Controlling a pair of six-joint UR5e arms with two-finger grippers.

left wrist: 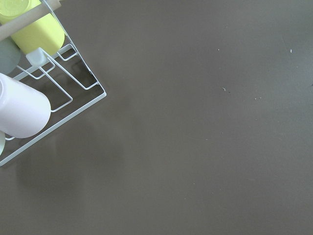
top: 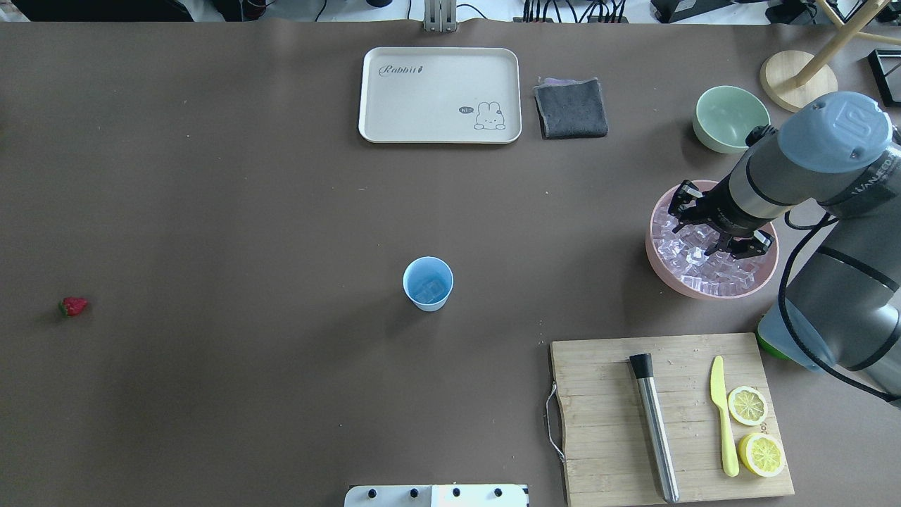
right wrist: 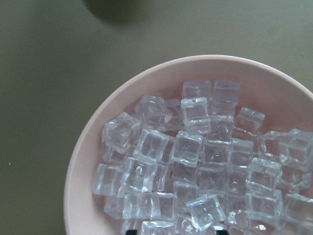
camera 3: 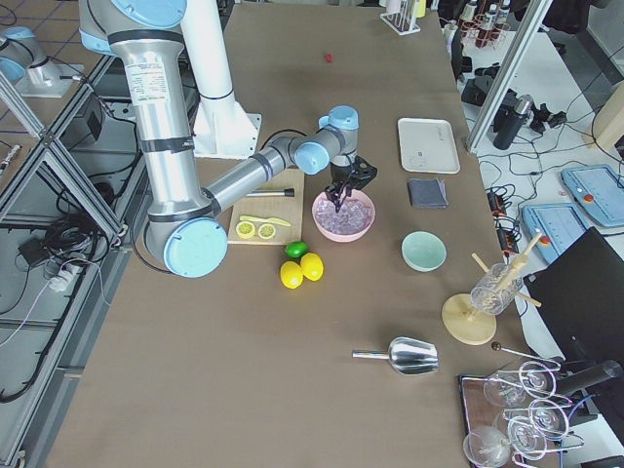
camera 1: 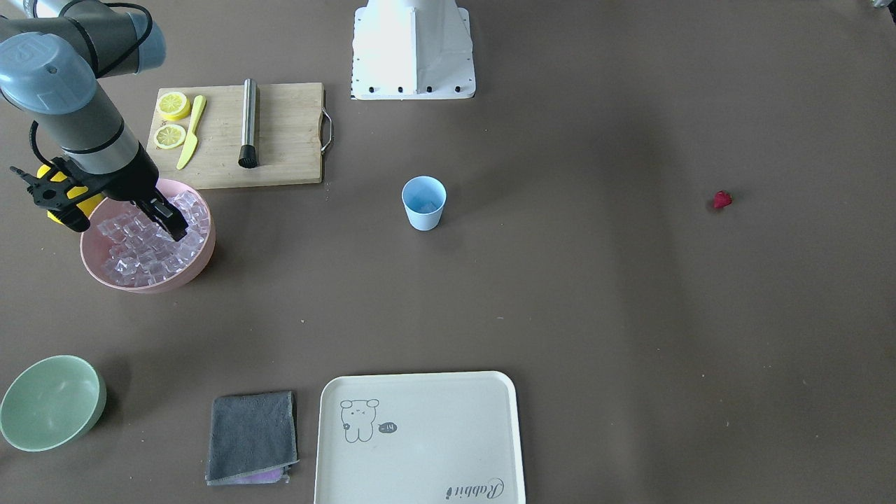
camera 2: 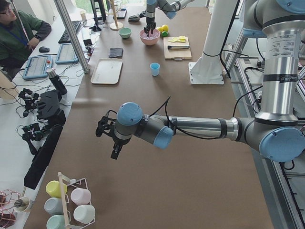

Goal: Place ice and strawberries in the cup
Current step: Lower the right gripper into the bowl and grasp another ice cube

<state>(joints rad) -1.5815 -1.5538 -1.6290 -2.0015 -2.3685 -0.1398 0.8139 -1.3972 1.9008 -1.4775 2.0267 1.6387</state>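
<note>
Ice (top: 693, 271): heap of clear cubes filling the pink bowl (top: 650, 248), at the robot's R end of the bench (top: 281, 211). R hand (top: 735, 245) is tilted down over the heap, fingers spread apart w/ nothing gripped betw. them. Its wrist cam shows only two dark tips at the lower edge, about at cube level; can't tell if they touch. Cup (top: 428, 283) stands upright mid-bench, well apart from the bowl. Smth pale and cube-like sits at its bottom, too faint to be sure. Strawberry (top: 73, 305) lies alone on bare bench far out on the robot's L, well apart from the cup. L hand (camera 2: 112, 140) hangs over bare bench at that L end, near a wire rack (camera 2: 69, 200) of pastel tumblers (camera 2: 80, 196). Open or closed: can't tell, as its own cam shows no fingers. On the robot's side of the bowl is a wooden board (top: 605, 422) w/ steel muddler (top: 654, 429), yellow knife (top: 721, 415) and 2 lemon pieces (top: 747, 405). Beyond the bowl is a green bowl (top: 731, 116), then a grey cloth (top: 571, 108) and a cream tray (top: 436, 91) along the far edge.
</note>
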